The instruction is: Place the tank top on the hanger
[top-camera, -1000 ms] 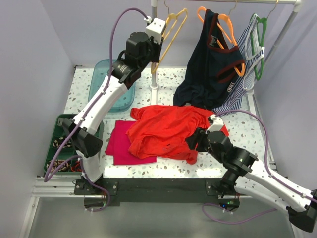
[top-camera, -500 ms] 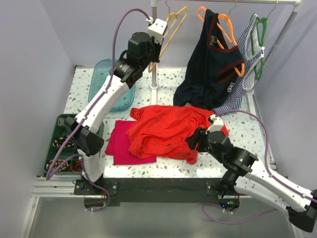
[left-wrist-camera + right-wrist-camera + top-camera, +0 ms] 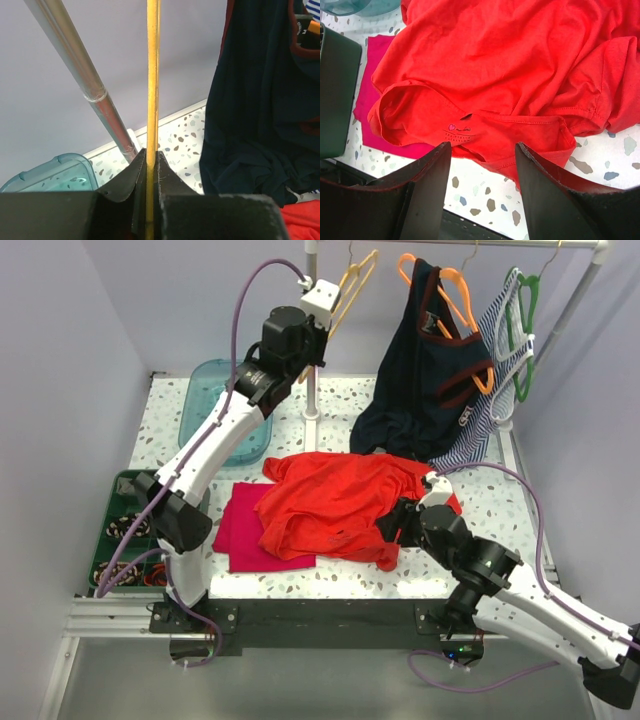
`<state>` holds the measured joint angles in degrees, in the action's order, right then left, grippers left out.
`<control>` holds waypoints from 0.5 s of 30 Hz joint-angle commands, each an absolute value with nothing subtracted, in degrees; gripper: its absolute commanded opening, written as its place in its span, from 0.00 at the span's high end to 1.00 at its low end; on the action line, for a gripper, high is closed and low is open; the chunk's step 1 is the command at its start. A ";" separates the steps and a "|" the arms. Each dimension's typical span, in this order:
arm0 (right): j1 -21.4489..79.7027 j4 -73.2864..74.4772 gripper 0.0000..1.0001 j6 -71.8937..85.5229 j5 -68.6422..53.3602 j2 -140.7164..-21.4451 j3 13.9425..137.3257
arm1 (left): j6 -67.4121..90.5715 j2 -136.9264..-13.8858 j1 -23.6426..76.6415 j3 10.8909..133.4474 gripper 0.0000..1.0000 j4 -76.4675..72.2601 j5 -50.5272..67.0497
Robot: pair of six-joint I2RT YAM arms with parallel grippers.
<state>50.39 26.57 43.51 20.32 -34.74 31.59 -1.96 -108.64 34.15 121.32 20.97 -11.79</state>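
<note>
While left jaws clamp hanger | right jaws parted above tank top | navy top apparently close beside

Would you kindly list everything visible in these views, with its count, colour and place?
tank top: one, red-orange, crumpled mid-table
hanger: one, pale yellow-orange, at rail's left end
magenta cloth: one, flat, partly under tank top
navy top: one, red-trimmed, on orange hanger
orange hanger: one, mid-rail
green hanger: one, rail's right end
striped garment: one, blue-white, hanging by green hanger
teal tub: one, translucent, table's far left
bin: one, dark green, table's near left
rack poles: two, silver, upright at back
table: one, white speckled
left gripper: black, shut on the hanger
right gripper: black, open above the tank top
</note>
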 commanded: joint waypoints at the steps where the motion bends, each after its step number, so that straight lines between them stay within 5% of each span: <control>1: 50.63 26.37 0.42 43.15 21.71 -34.63 33.31 | -0.44 -103.54 34.10 121.37 1.00 12.66 -11.42; 15: 50.54 27.50 0.42 42.72 22.41 -34.28 34.01 | 1.13 -96.78 34.10 115.59 1.00 11.78 -9.32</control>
